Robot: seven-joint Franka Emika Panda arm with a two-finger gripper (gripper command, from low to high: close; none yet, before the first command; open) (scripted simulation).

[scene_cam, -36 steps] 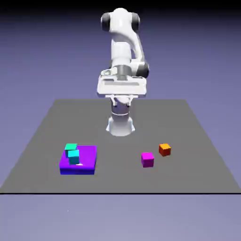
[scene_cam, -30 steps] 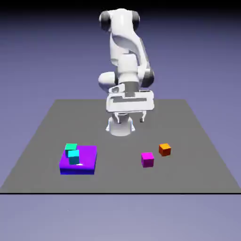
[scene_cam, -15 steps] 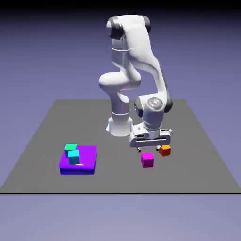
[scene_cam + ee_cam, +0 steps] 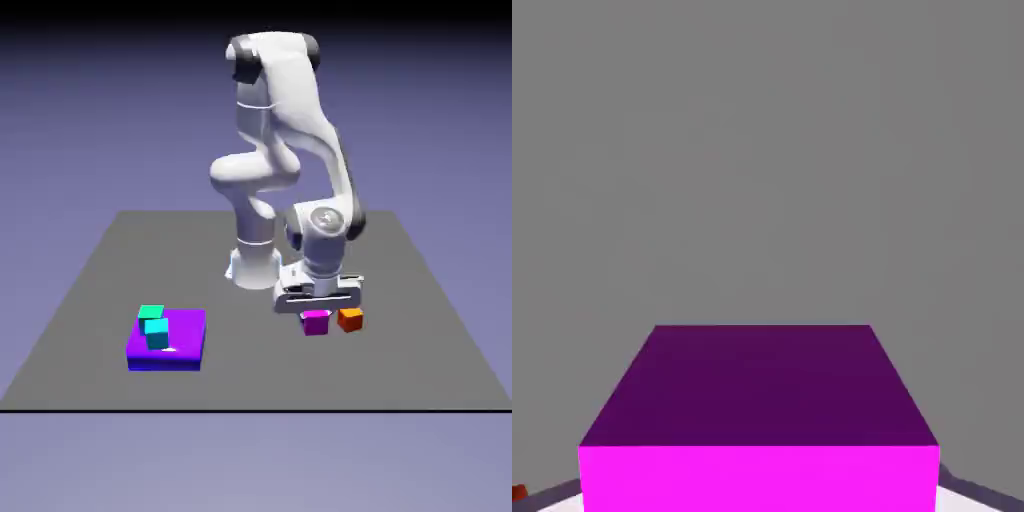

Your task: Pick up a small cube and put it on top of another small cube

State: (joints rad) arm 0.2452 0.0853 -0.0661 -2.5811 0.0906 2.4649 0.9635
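Note:
The small magenta cube (image 4: 317,322) hangs right under the hand, and my gripper (image 4: 317,316) is shut on it. It sits just to the exterior view's left of the orange cube (image 4: 350,319), at about the same height in the picture. In the hand view the magenta cube (image 4: 759,420) fills the bottom middle, large, between the fingertips of the gripper (image 4: 760,498) and hiding most of them. A sliver of the orange cube (image 4: 517,492) shows at the bottom left corner, with grey table (image 4: 762,150) beyond.
On the exterior view's left lies a flat purple block (image 4: 180,340). Two teal cubes (image 4: 155,326) stand on its left part, one behind the other. The robot's base (image 4: 255,265) stands behind the hand.
The arm has swung down from high over the base to the magenta cube. In the last half second the cube went from lying below the hand to sitting up between the fingers.

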